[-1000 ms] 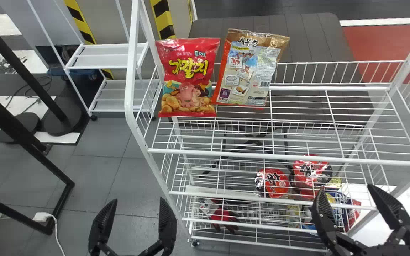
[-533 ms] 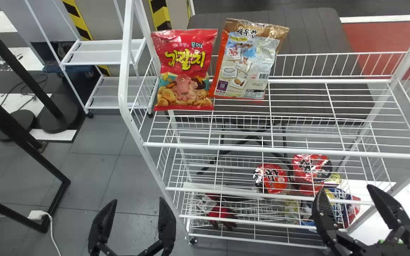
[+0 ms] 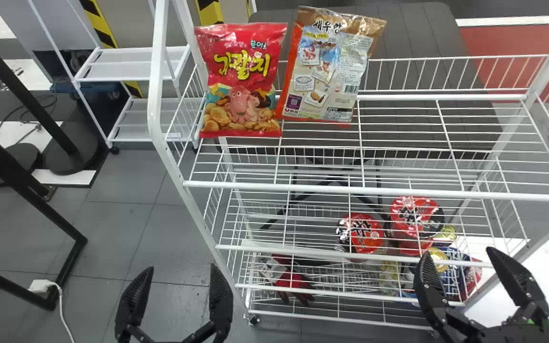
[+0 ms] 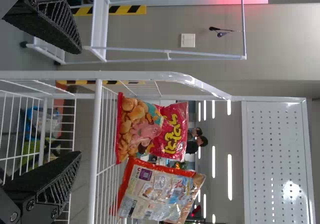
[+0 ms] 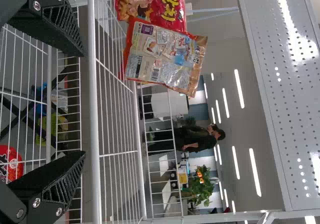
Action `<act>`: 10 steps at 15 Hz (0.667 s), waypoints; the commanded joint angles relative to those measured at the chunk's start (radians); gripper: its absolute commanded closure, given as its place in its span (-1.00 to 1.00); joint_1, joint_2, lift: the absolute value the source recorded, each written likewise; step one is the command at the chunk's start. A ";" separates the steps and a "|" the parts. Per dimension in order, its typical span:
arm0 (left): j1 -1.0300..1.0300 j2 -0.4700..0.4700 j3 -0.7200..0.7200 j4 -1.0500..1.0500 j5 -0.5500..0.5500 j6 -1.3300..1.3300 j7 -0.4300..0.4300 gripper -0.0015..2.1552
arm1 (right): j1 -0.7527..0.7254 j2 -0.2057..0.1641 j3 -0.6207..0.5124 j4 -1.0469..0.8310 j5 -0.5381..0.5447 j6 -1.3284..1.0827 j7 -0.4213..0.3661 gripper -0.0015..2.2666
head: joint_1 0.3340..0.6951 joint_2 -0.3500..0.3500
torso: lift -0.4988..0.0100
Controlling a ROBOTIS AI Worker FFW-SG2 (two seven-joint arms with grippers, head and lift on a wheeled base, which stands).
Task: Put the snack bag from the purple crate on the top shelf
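The top shelf (image 3: 374, 191), red bag (image 3: 238, 81) and brown bag (image 3: 327, 71) have shifted up the head view, farther from the left hand (image 3: 180, 269) and right hand (image 3: 458, 252). Both hands are spread and empty. The bags stand side by side on the shelf, beyond the hands, the brown one between them.

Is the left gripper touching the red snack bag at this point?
Apart. The head view shows it: the left gripper is well below the red snack bag, with the top shelf's front rail between them.
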 commanded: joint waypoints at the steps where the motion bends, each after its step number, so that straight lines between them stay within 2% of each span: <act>1: 0.000 0.000 0.000 -0.002 0.000 0.000 0.000 -0.91 | 0.001 -0.001 0.000 -0.004 -0.001 0.005 0.000 -0.89 | 1.00 0.35 | 0.68; 10: 0.003 0.000 -0.012 -0.005 -0.009 0.006 0.009 -0.92 | 0.009 -0.008 0.000 -0.011 0.000 0.005 0.000 -0.89 | 1.00 0.33 | 0.54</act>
